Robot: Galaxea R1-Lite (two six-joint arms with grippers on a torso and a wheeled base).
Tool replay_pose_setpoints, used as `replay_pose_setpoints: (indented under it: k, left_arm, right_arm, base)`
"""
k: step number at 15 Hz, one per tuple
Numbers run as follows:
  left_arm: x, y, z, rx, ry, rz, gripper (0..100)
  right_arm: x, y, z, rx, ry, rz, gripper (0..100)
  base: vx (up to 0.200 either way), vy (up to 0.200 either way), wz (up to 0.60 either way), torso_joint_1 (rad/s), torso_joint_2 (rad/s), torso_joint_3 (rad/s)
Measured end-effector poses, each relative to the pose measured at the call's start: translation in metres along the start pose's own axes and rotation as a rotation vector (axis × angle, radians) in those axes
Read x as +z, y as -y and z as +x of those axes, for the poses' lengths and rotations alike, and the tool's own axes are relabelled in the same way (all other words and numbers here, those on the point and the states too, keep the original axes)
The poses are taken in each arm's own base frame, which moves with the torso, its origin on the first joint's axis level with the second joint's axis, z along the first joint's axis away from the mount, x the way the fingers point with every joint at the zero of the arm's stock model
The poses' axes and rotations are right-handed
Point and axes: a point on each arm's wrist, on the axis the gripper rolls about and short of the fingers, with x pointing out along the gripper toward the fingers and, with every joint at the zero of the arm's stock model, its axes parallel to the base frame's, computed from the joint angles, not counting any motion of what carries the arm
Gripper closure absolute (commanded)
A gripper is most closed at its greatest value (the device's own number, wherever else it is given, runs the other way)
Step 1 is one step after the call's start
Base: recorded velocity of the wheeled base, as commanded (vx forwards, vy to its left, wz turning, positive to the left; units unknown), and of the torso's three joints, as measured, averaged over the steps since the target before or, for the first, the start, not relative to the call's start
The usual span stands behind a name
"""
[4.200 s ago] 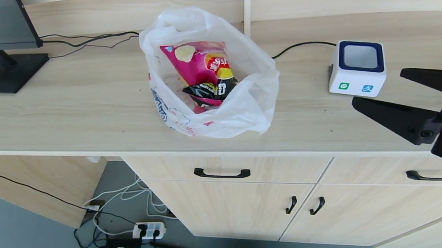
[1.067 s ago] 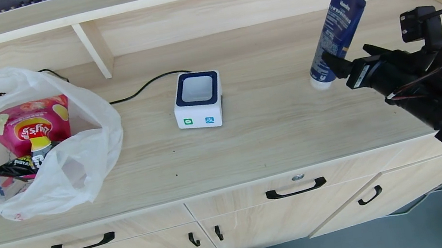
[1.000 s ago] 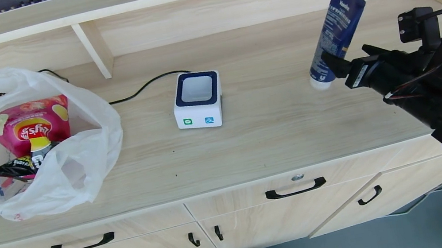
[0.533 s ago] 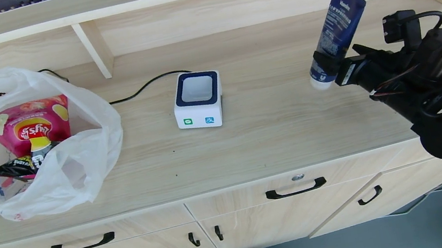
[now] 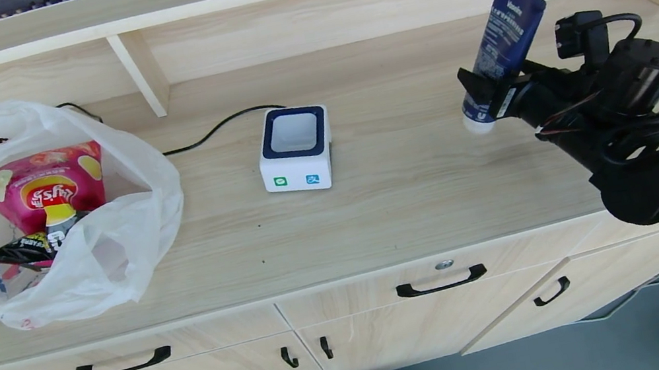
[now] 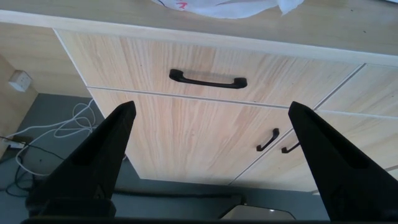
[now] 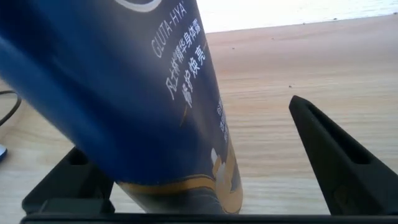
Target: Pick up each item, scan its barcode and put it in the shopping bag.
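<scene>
Presently: shopping bag [image 5: 49, 212], left of frame. Right gripper [image 5: 488, 93], upper right, fingers apart astride the blue tube [image 5: 503, 42], which stands cap-down on the counter [image 5: 412, 198]; advise closing squarely above the cap [image 5: 479, 125] and lifting without tipping. Left gripper [image 6: 210, 107], fingers apart. Scanner [image 5: 295, 148], centre. Tube lettering: white, not transcribed.

The dark blue tube [image 5: 503, 42] carries white lettering along its length: a line of Latin capitals, then characters, with small print on a gold band near the cap. The white scanner box [image 5: 295, 149] shows two square icons on its front, one green [image 5: 281, 182] and one blue [image 5: 312, 179]. The pink chip bag [image 5: 46, 192] bears a round red-and-yellow logo. The shopping bag [image 5: 112, 248] has faint red and blue print, too crumpled to read.
</scene>
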Motion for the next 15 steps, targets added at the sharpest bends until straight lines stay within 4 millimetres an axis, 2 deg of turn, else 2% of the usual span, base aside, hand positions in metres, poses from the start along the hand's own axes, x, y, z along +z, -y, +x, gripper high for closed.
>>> replay_pose_setpoints:
  k: [10, 13, 15]
  left_arm:
    - [0.000, 0.000, 0.000, 0.000, 0.000, 0.001, 0]
    - [0.000, 0.000, 0.000, -0.001, -0.001, 0.001, 0]
    - [0.000, 0.000, 0.000, 0.000, -0.002, 0.001, 0]
  right_arm:
    - [-0.003, 0.000, 0.002, 0.001, 0.000, 0.000, 100]
    - [0.014, -0.009, -0.002, 0.023, 0.038, 0.012, 100]
    - [0.036, -0.032, -0.008, 0.078, 0.085, 0.057, 100]
  base:
    - [0.000, 0.000, 0.00, 0.000, 0.00, 0.000]
    - [0.000, 0.000, 0.00, 0.000, 0.00, 0.000]
    - [0.000, 0.000, 0.00, 0.000, 0.00, 0.000]
